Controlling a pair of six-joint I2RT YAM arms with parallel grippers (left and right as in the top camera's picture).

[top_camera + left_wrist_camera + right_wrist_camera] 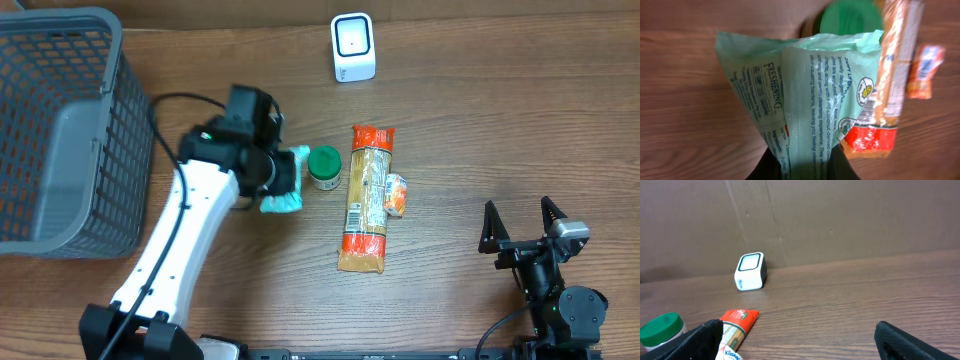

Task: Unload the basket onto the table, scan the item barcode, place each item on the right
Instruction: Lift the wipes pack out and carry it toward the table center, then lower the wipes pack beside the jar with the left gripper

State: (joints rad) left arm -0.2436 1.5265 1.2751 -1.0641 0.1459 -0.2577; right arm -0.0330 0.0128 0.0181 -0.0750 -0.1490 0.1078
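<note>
A wooden table (480,120) fills the scene, its dark brown top streaked with long grain lines. Along the table's far edge stands a plain brown wall (840,220) that looks like cardboard, marked by a few upright creases and seams. Light over the table is soft and even, leaving only faint shadows on the wood.

Looks like a mock shop checkout: grey shopping basket (75,150), small white barcode scanner (353,47), pasta packet (367,200) on a wood-grain desk (480,120), cardboard wall (840,215) behind.
</note>
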